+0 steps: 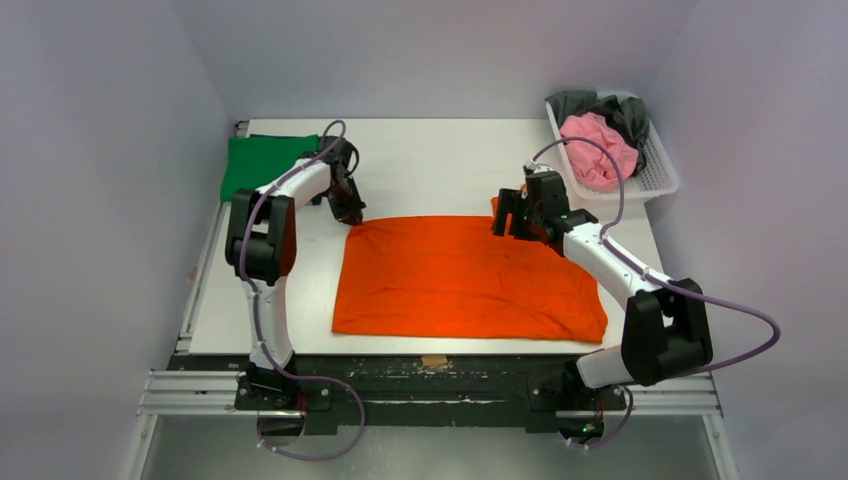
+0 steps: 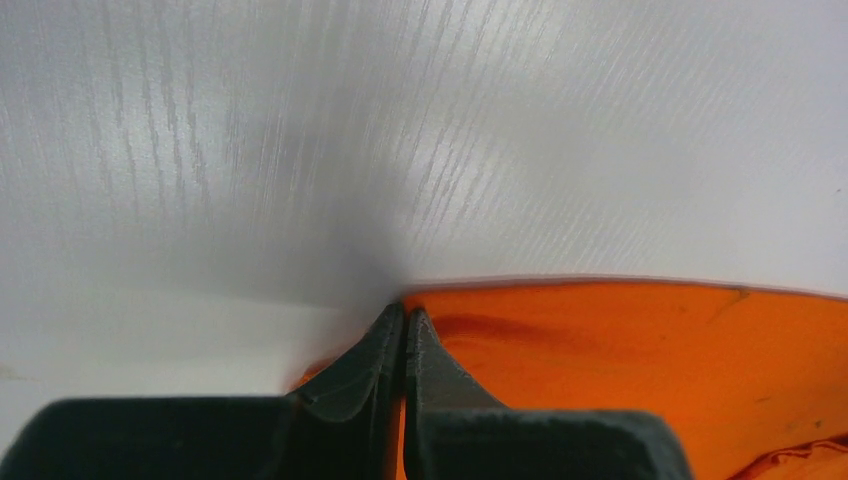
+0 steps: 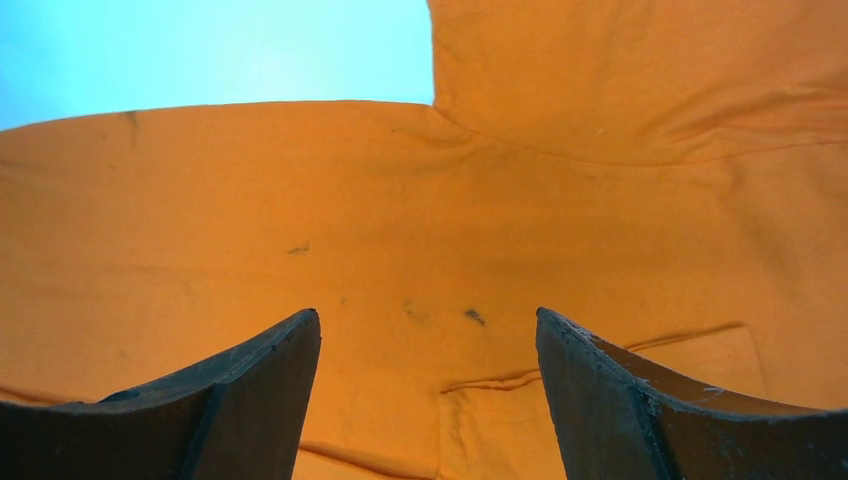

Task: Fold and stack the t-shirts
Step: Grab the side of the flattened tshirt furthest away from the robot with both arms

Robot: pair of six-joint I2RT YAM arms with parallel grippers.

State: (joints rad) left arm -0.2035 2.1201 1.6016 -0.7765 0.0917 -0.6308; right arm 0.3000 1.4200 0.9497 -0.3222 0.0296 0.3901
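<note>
A bright orange t-shirt lies spread flat in the middle of the white table. My left gripper is at its far left corner. In the left wrist view the fingertips are pressed together, with orange cloth showing between and beside them. My right gripper is open just above the shirt's far right part. Its wrist view shows the gripper with jaws wide apart over the orange cloth, which has a chest pocket. A folded green t-shirt lies at the far left.
A white mesh basket at the far right corner holds a pink t-shirt and a dark grey one. The table's near edge meets a dark rail where the arm bases sit.
</note>
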